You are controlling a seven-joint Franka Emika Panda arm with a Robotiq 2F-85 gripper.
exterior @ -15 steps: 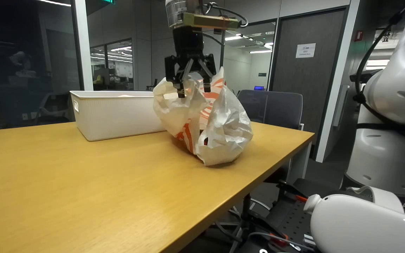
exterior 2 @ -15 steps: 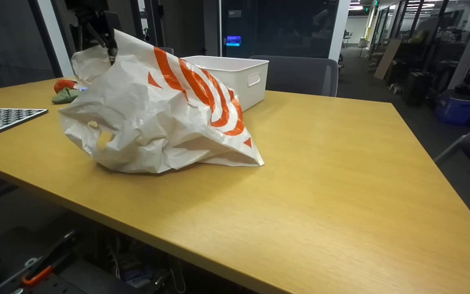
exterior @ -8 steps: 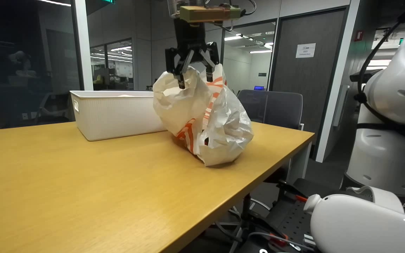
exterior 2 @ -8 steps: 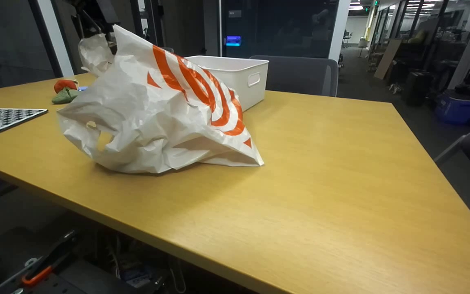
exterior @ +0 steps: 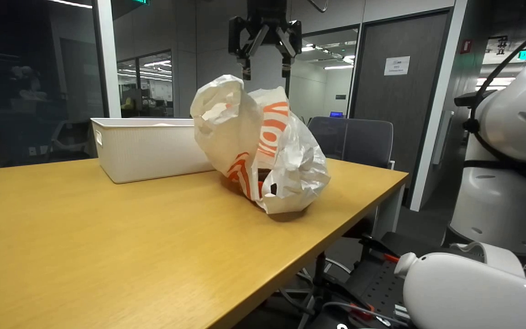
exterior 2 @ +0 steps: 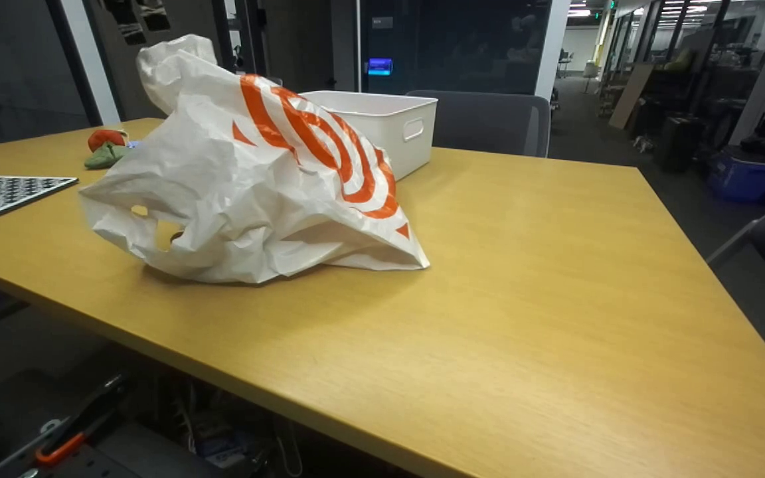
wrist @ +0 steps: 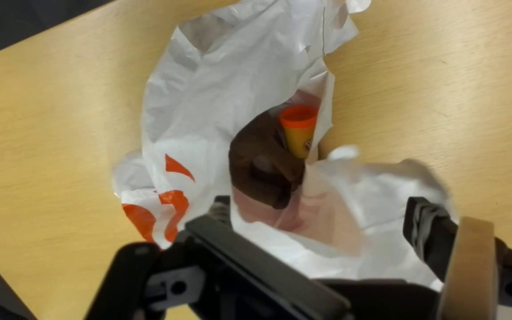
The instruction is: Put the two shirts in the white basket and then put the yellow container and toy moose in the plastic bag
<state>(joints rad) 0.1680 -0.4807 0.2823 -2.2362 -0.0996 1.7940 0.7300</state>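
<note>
In an exterior view, gripper (exterior: pixel 266 74) with jaws spread wide, hanging just above the plastic bag (exterior: pixel 244 137), apart from it; bag sits on the table (exterior: pixel 130 237). In an exterior view, white basket (exterior 2: pixel 406 133) stands behind the bag, gripper fingertips partly showing near the bag's peak. Wrist view: bag mouth gapes under the gripper; toy moose (wrist: pixel 248 153) and yellow container (wrist: pixel 298 137) lie inside it, side by side, below the parted fingers.

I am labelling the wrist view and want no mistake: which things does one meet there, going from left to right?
Orange-red print, one gripper fingertip, toy moose, yellow container, the other gripper fingertip. The plastic bag spans most of this stretch, so it has no single place.
</note>
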